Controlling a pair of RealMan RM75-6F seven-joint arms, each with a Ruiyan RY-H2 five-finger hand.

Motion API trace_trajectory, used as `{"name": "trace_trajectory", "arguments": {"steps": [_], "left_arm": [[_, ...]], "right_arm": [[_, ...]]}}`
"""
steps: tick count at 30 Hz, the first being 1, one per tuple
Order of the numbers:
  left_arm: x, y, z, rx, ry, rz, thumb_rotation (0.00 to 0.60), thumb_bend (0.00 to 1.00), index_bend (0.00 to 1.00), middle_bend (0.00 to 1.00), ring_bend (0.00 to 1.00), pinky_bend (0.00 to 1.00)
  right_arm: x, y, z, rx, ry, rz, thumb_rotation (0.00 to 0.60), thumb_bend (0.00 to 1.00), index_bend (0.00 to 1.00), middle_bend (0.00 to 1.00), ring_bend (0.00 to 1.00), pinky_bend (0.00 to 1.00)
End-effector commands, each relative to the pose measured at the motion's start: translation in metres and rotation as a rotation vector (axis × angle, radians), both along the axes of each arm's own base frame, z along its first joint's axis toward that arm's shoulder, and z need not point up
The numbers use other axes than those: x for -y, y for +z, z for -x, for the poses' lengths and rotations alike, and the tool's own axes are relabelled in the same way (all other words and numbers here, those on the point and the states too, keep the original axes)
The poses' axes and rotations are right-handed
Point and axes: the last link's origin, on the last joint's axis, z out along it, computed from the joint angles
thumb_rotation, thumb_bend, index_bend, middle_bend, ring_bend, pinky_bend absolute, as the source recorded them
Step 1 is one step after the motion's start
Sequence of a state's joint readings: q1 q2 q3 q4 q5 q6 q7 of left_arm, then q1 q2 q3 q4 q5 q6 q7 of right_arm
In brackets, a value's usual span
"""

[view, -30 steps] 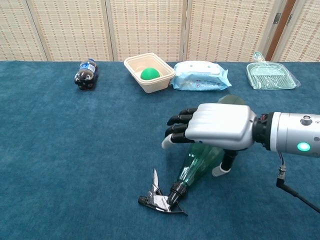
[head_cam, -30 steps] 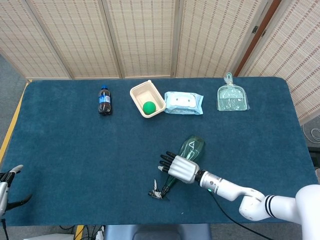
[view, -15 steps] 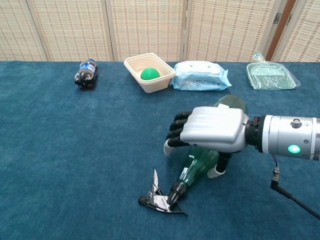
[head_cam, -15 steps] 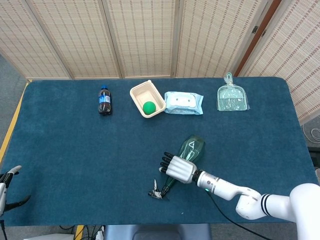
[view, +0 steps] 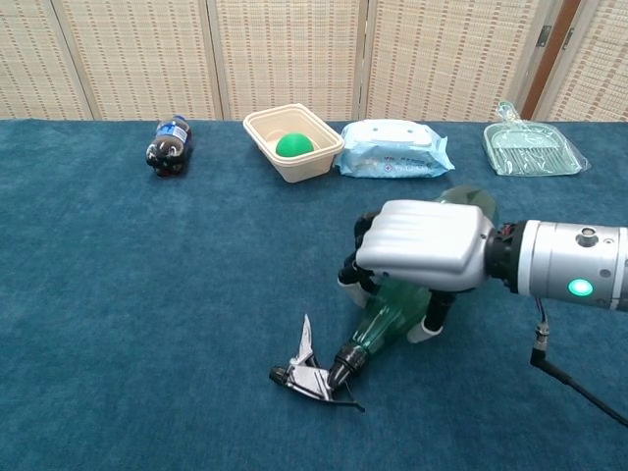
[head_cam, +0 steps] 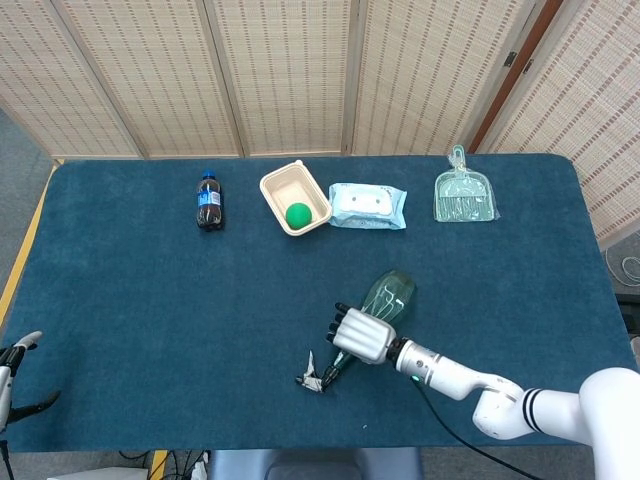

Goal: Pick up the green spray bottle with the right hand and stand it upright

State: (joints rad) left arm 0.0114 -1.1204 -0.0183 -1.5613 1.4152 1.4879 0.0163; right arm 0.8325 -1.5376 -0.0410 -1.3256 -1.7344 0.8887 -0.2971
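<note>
The green spray bottle (view: 391,319) lies on its side on the blue table, its black and silver trigger head (view: 309,377) pointing toward the front edge. In the head view the bottle (head_cam: 386,297) shows partly under my right hand (head_cam: 360,336). My right hand (view: 422,247) covers the bottle's middle, fingers curled down around it and thumb at its near side, gripping it. The nozzle end looks slightly raised off the cloth. My left hand (head_cam: 12,372) hangs at the far left edge of the head view, off the table, fingers apart and holding nothing.
Along the back stand a small cola bottle (head_cam: 209,201), a beige tub (head_cam: 277,186) holding a green ball (head_cam: 298,214), a wipes pack (head_cam: 367,206) and a clear green dustpan (head_cam: 464,194). A cable (view: 579,383) trails from my right forearm.
My right hand's fingers have curled from spread above the bottle to wrapped around it. The bottle has shifted slightly, its trigger head tilting up.
</note>
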Motion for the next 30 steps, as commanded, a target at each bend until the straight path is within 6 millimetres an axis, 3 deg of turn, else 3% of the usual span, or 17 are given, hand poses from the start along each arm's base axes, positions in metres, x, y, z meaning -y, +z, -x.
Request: {"name": "trace_trajectory", "arguments": {"steps": [1,10,20,25,30], "left_arm": [[0.000,0.000,0.000,0.000,-0.001,0.000,0.600,0.00,0.18,0.30,0.29,0.25],[-0.005,-0.003,-0.005,-0.004,-0.016,0.008,0.600,0.00,0.18,0.30,0.29,0.26],[-0.012,-0.008,-0.013,-0.016,-0.034,0.032,0.600,0.00,0.18,0.30,0.29,0.26],[-0.015,-0.010,-0.016,-0.015,-0.039,0.040,0.600,0.00,0.18,0.30,0.29,0.27],[-0.016,-0.012,-0.018,-0.013,-0.043,0.046,0.600,0.00,0.18,0.30,0.29,0.27]], "right_arm": [[0.002,0.009,0.001,0.042,-0.028,0.025,0.600,0.07,0.54,0.59,0.47,0.27],[0.008,0.056,0.011,0.243,-0.174,0.149,0.600,0.07,0.54,0.61,0.49,0.29],[0.005,0.111,0.036,0.700,-0.457,0.226,0.600,0.08,0.54,0.61,0.50,0.30],[-0.001,0.122,0.049,0.974,-0.571,0.221,0.600,0.08,0.54,0.61,0.50,0.31],[-0.008,0.119,0.062,1.220,-0.667,0.147,0.600,0.13,0.54,0.61,0.50,0.32]]}}
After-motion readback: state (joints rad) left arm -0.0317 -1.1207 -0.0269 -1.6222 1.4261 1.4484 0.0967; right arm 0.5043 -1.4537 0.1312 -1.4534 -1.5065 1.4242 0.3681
